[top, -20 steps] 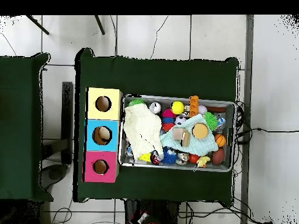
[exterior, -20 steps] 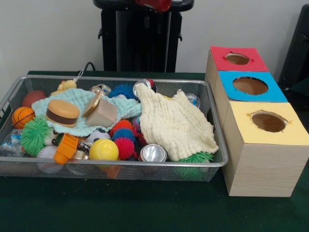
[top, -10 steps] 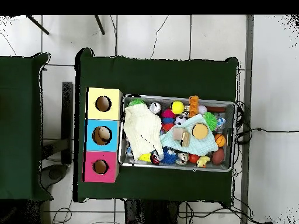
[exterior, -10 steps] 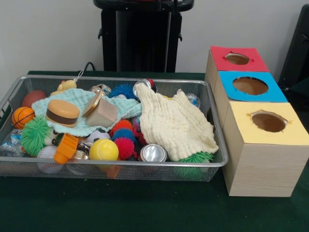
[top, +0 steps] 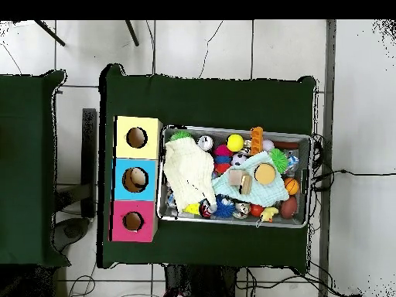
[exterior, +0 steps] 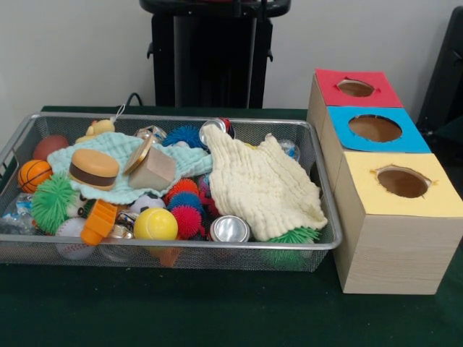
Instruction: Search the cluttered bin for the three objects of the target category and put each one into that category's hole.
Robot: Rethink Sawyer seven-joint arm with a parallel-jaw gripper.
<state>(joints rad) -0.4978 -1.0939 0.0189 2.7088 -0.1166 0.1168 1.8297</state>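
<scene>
The cluttered bin (exterior: 181, 246), a wide wire-mesh tray, sits on the green table; it also shows in the overhead view (top: 303, 141). In it lie a cream cloth (exterior: 264, 184), a mint cloth (exterior: 116, 189), a toy burger (exterior: 94, 168), a wooden block (exterior: 153, 172), a yellow ball (exterior: 155, 224), a basketball (exterior: 34, 174), a green spiky ball (exterior: 52, 201), red and blue spiky balls (exterior: 184, 199) and a silver can (exterior: 230, 229). Three wooden boxes with round holes stand beside it: red-topped (exterior: 329, 83), blue-topped (exterior: 340, 119), yellow-topped (exterior: 362, 195). The gripper's fingertips just show at the top edge of the front view.
The black pedestal (exterior: 210, 54) stands behind the bin. A baseball (exterior: 71, 235), an orange piece (exterior: 99, 220) and a yellow duck (exterior: 98, 129) also lie in the bin. In the overhead view the boxes (top: 151, 166) stand left of the bin.
The red part of the arm at the top edge of the front view has drawn out of sight. Nothing in the bin has moved.
</scene>
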